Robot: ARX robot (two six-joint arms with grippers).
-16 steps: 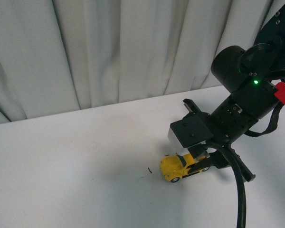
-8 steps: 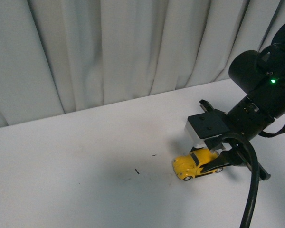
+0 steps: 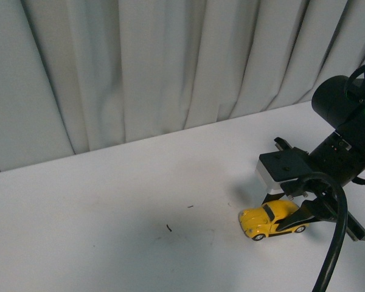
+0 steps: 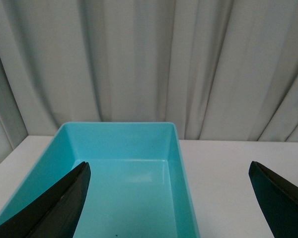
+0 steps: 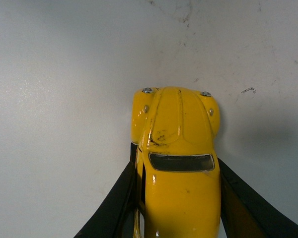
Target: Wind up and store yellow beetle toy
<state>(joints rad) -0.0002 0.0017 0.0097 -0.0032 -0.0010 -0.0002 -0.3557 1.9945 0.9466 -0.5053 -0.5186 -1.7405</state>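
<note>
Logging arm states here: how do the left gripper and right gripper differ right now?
The right gripper is shut on the yellow beetle toy; the left gripper is open and holds nothing. The right gripper is down at the white table; the left gripper faces a turquoise bin. Both have black fingers.

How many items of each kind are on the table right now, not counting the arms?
yellow beetle toy: 1
turquoise bin: 1
Total: 2
</note>
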